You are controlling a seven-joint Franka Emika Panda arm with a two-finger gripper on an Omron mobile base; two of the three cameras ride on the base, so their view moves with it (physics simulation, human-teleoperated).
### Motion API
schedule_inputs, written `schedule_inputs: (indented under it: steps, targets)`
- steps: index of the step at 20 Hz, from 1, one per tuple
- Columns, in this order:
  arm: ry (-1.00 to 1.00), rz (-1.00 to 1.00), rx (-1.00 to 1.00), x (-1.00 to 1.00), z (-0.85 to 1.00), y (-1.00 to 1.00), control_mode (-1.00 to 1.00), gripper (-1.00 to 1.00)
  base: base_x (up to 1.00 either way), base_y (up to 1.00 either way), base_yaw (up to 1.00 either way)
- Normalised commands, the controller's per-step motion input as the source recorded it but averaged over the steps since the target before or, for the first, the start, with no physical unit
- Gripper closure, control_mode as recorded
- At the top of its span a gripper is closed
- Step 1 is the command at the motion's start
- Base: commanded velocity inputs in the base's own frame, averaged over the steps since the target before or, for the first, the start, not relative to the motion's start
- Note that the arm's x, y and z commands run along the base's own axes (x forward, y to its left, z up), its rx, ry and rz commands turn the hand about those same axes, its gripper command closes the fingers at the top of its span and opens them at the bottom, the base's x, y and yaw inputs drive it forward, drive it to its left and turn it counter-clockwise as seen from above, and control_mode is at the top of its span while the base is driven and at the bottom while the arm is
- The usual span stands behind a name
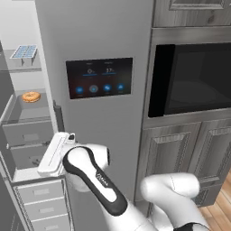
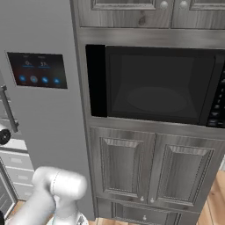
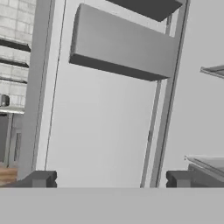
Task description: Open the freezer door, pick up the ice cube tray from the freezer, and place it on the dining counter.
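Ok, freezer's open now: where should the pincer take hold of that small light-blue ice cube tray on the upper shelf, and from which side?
Probably by a long edge of the small light-blue ice cube tray, one finger on each side of its pale rim. It lies flat on the freezer's upper shelf, above the round orange-brown donut, so come in level from the open front. The pincer is open, facing an inner white wall.

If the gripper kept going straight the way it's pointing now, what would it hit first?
Most likely the pale inner face of the freezer door, which lies straight ahead of the open gripper, below a grey door bin. How far off it is can't be told.
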Motion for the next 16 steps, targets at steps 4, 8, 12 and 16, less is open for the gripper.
schedule_inputs:
  steps: [4,8,12,16]
  targets:
    - [0.00,-0.29,0.00,-0.32,0.29,-0.79,-1.00,-1.00,0.00,0.00,0.00]
    - [0.01,-0.27,0.00,-0.23,0.26,-0.85,-1.00,-1.00,0.00,0.00,0.00]
    - [0.07,-0.26,0.00,-0.08,0.36,-0.84,-1.00,-1.00,0.00,0.00,0.00]
    - [0.19,-0.23,0.00,-0.01,0.47,-0.85,-1.00,-1.00,0.00,0.00,0.00]
